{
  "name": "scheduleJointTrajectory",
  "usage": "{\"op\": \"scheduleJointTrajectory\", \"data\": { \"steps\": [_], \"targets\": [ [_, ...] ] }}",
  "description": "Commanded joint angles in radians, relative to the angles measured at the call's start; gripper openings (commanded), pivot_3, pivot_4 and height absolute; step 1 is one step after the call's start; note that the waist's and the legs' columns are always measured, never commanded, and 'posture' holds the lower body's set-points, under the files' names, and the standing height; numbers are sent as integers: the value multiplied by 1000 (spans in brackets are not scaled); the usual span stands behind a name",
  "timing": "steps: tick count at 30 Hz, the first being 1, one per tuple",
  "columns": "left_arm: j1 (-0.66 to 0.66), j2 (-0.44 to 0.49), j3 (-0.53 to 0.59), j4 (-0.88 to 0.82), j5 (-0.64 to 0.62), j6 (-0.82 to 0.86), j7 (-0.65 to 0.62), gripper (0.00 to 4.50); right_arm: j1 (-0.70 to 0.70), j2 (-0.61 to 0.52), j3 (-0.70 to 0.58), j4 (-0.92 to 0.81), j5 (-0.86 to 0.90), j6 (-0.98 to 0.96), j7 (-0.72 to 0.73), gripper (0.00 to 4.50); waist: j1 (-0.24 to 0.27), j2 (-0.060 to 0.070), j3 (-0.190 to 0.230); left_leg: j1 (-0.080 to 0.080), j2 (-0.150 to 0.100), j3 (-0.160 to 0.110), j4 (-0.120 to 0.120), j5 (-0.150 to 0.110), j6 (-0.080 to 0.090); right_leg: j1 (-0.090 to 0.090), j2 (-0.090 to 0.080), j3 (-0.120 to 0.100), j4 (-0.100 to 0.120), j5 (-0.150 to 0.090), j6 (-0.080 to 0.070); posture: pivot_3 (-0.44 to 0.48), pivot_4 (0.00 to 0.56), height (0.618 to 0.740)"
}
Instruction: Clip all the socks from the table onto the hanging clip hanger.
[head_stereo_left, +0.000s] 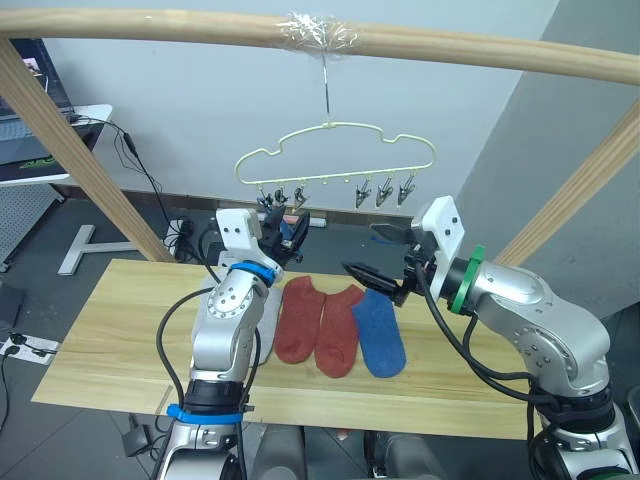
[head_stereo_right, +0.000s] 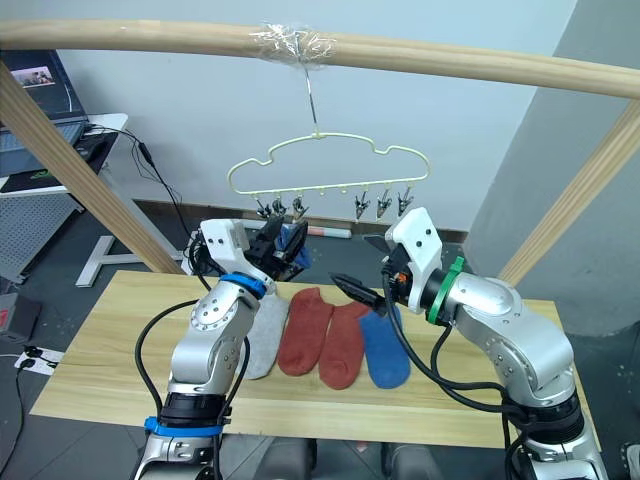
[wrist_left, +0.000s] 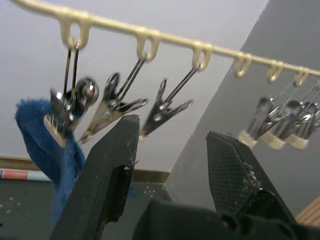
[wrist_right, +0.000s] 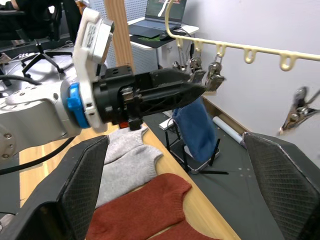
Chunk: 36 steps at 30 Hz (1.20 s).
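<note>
The pale yellow clip hanger (head_stereo_left: 335, 160) hangs by its hook from the wooden pole. One blue sock (wrist_left: 45, 135) is clipped at its left end and hangs down (head_stereo_left: 294, 232). My left gripper (head_stereo_left: 280, 238) is raised just below the left group of silver clips (wrist_left: 115, 102). It is open and empty, and the rightmost of those clips sits above the gap between its fingers. My right gripper (head_stereo_left: 375, 278) hovers open over the table (head_stereo_left: 110, 330), above the socks lying there. Those are two grey socks (head_stereo_right: 262, 335), two rust red socks (head_stereo_left: 298, 318) (head_stereo_left: 340, 332) and a blue sock (head_stereo_left: 380, 335).
The thick pole frame (head_stereo_left: 480, 50) crosses overhead, with slanted legs (head_stereo_left: 70, 150) at both sides. A second group of clips (head_stereo_left: 385, 190) hangs free at the hanger's right. A desk with a laptop (head_stereo_right: 40, 110) stands at the back left.
</note>
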Motion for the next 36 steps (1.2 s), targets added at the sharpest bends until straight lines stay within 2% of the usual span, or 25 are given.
{"op": "scheduleJointTrajectory", "data": {
  "steps": [1,17,36],
  "targets": [
    [10,11,0,-48,0,-6,-11,2418,-14,-11,-30,-46,20,-6,-3,4500,-4,0,0,0,0,0,0,0,0,0,0,0,0,0,0,140,184,740],
    [-57,-18,12,49,16,-35,27,2418,-24,-18,-32,-44,28,-8,-8,4500,-12,0,0,0,0,-1,0,0,0,0,0,-1,0,0,0,136,180,740],
    [-118,-10,37,115,35,-80,61,2418,-21,-26,-35,-47,31,-8,-16,4500,-14,0,0,0,0,-1,0,0,0,0,0,-1,-1,0,0,128,180,740]
  ]
}}
